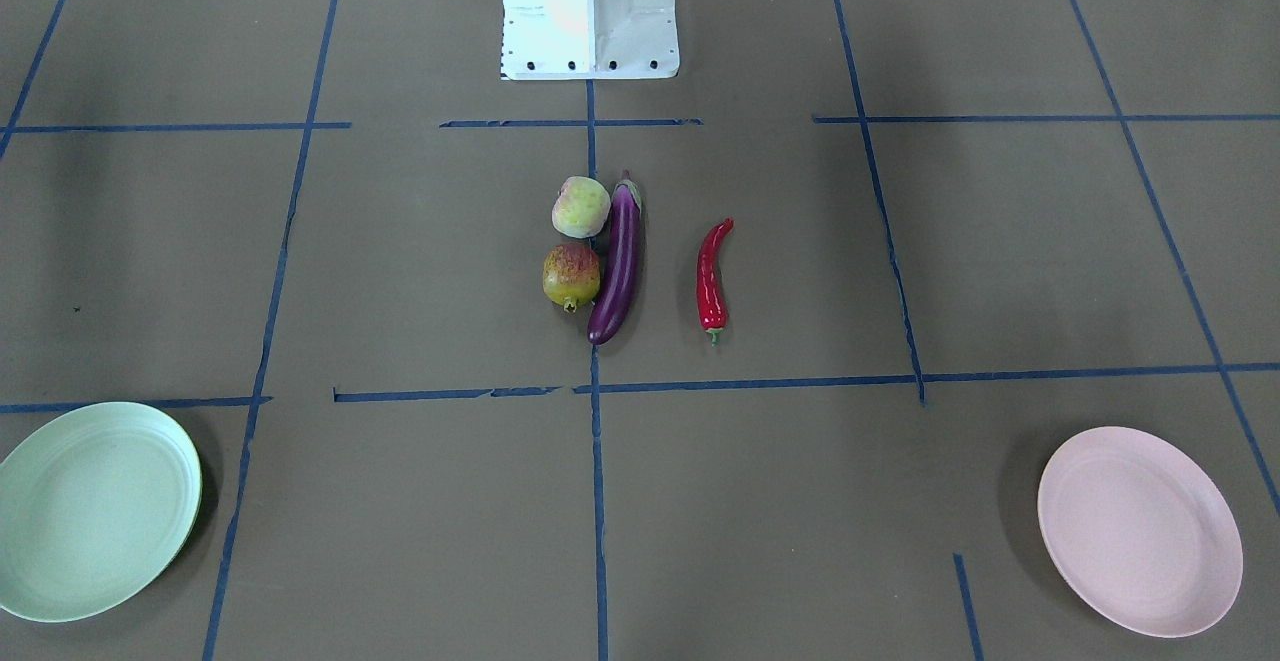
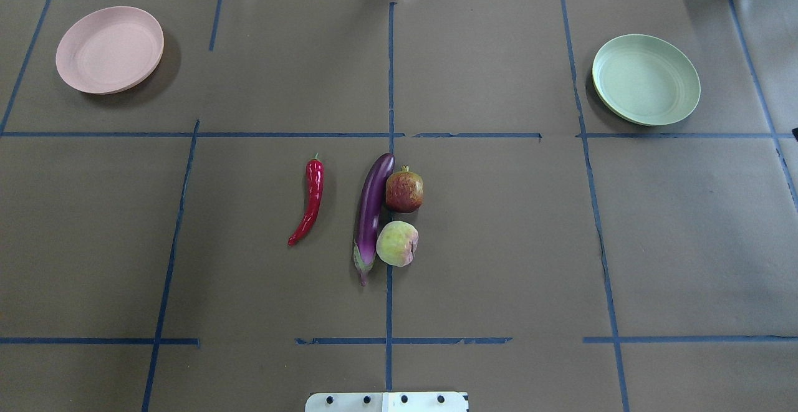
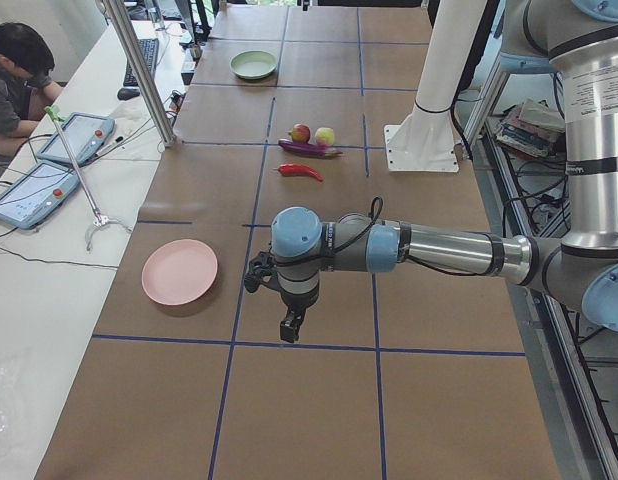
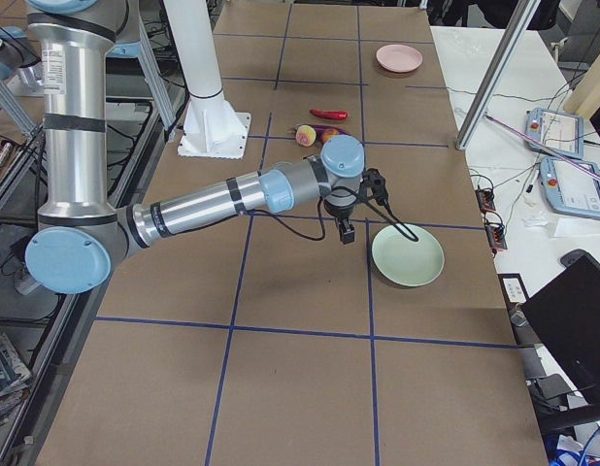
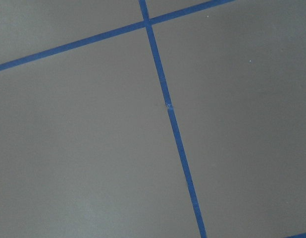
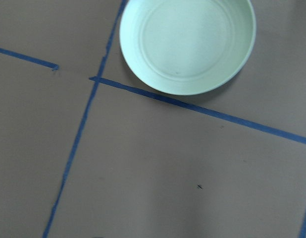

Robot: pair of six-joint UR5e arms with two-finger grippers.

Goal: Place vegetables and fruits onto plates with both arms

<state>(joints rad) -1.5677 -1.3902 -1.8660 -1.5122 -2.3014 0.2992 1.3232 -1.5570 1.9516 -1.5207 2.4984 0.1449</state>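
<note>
Nearest the front camera sit the two plates, at opposite ends of the bench [image 1: 420, 501]: the mint green plate [image 1: 95, 511] on the robot's right, the pink plate [image 1: 1140, 531] on its left. Mid-bench, before the white base block [image 1: 590, 11], the purple eggplant [image 1: 620, 261] lies along the centre line of blue tape [image 1: 599, 501], pale cap toward the robot. Two fruits touch its flank on the robot's right side: the peach [image 1: 581, 207] nearer the base and the pomegranate [image 1: 571, 276] beyond it, crown tip pointing away from the robot. The two sit just beside each other. On the eggplant's other side, apart from it, the red chili pepper [image 1: 711, 276] lies roughly parallel, green stem away from the robot. All four rest on the brown paper, well apart from both plates.

The left arm [image 3: 439, 250] reaches level over the bench. The left fingers [image 3: 290, 327] hang pointing down above the paper near the pink plate. The right arm [image 4: 203, 206] reaches out likewise, with the right fingers [image 4: 347, 232] near the mint green plate's rim. Only side views show either pair, so I cannot tell whether they stand wide or narrow.
</note>
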